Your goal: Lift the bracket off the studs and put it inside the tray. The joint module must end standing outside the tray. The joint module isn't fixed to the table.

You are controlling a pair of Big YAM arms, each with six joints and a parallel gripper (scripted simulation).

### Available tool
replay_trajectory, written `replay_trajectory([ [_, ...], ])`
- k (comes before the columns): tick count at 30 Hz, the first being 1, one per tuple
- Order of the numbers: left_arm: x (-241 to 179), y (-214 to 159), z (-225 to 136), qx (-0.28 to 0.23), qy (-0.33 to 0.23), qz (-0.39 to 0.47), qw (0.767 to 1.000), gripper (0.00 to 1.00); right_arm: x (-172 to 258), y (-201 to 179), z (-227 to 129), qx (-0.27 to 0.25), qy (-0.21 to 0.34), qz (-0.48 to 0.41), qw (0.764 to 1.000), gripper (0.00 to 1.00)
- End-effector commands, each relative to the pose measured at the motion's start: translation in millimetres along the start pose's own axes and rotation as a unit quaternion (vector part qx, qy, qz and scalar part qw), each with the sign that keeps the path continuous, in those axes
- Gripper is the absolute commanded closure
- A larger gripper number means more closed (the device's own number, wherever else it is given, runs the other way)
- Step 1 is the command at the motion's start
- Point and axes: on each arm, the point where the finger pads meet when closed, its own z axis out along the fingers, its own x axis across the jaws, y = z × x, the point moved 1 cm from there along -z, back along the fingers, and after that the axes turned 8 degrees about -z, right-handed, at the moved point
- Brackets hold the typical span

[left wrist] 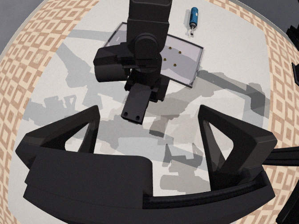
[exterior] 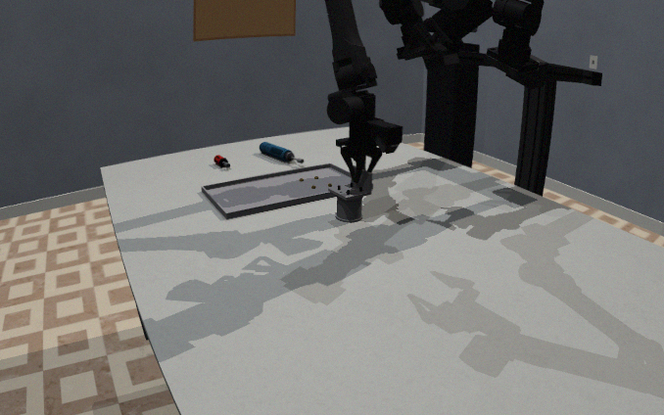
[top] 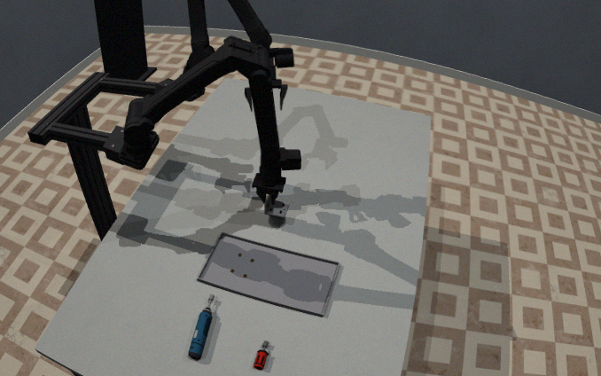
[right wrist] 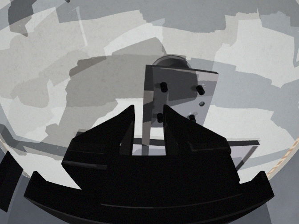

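Centre of the top view — bracket (top: 278, 210) (exterior: 345, 191) (right wrist: 183, 96) on its studs, lift undone; right gripper (top: 267, 203) (exterior: 359, 180) (right wrist: 148, 106) parted, unclamped; left gripper (top: 266, 107) (left wrist: 148, 106) spread wide.

The black right gripper (right wrist: 148, 110) has its fingers parted, with the upright flange of a grey metal L-shaped bracket (right wrist: 183, 79) between them. Four black studs (right wrist: 163, 86) poke through its flat plate, above a dark grey cylindrical joint module (right wrist: 171, 60). Beyond lies part of a dark-rimmed rectangular tray (right wrist: 244, 143).
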Motion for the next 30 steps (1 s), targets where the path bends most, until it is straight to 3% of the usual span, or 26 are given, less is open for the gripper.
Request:
replay_trajectory([
  [1, 5, 5, -1, -0.003, 0.006, 0.007, 1.0, 0.0, -2, 0, 6, -0.002, 0.002, -0.006, 1.0, 0.74],
  [6, 5, 5, -1, -0.003, 0.006, 0.007, 1.0, 0.0, 9, 11, -4, -0.004, -0.011, -0.006, 1.0, 0.71],
  [21, 5, 5, -1, -0.003, 0.006, 0.007, 1.0, 0.0, 0, 4, -3, -0.004, -0.008, -0.004, 1.0, 1.0],
  [30, 5, 5, -1, -0.003, 0.006, 0.007, 1.0, 0.0, -7, 10, -19, -0.006, -0.019, -0.004, 1.0, 1.0],
])
